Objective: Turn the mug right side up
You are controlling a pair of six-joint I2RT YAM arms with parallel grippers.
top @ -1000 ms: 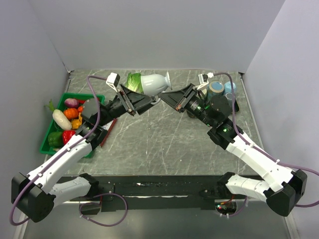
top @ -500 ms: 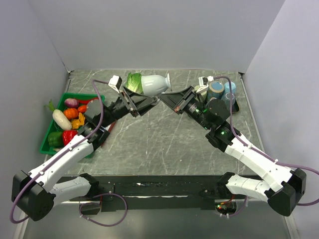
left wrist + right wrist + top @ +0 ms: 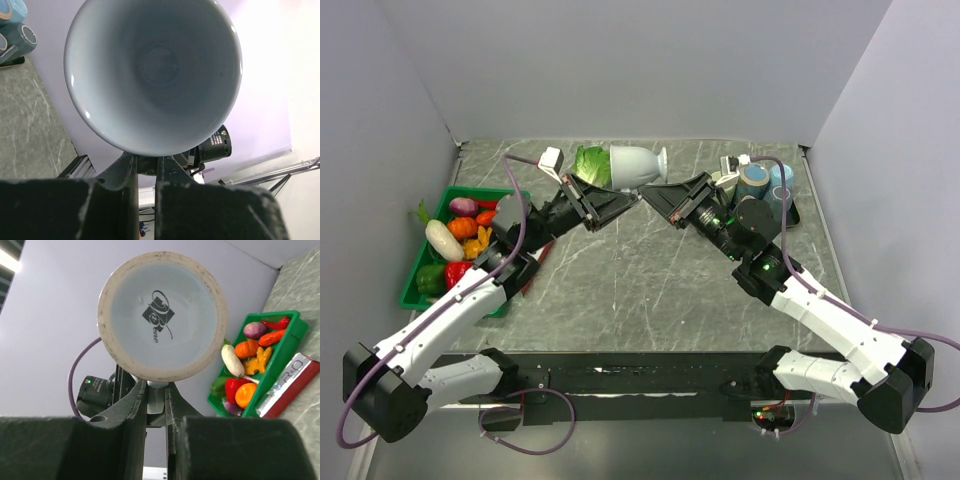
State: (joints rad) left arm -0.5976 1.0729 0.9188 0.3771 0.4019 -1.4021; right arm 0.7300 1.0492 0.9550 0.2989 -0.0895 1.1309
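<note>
L grip (image 3: pixel 145 169): clamped nr mug (image 3: pixel 630 165) rim
R grip (image 3: pixel 156 396): clamped nr mug base
Risk: thin pinches slip or arms fight, mug drops to table (image 3: pixel 650 285)

Underside of mug (image 3: pixel 162 322) (printed logo), right gripper (image 3: pixel 156 386) clamped at its edge, green vegetable tray (image 3: pixel 286 347) beyond

The left arm (image 3: pixel 450 315) and right arm (image 3: pixel 830 320) are white with black joints. A purple cable (image 3: pixel 510 215) runs along each. The left hand (image 3: pixel 145 161) and right hand (image 3: pixel 156 390) are black. Big black blocks (image 3: pixel 380 395) sit at seven and five o'clock.
</note>
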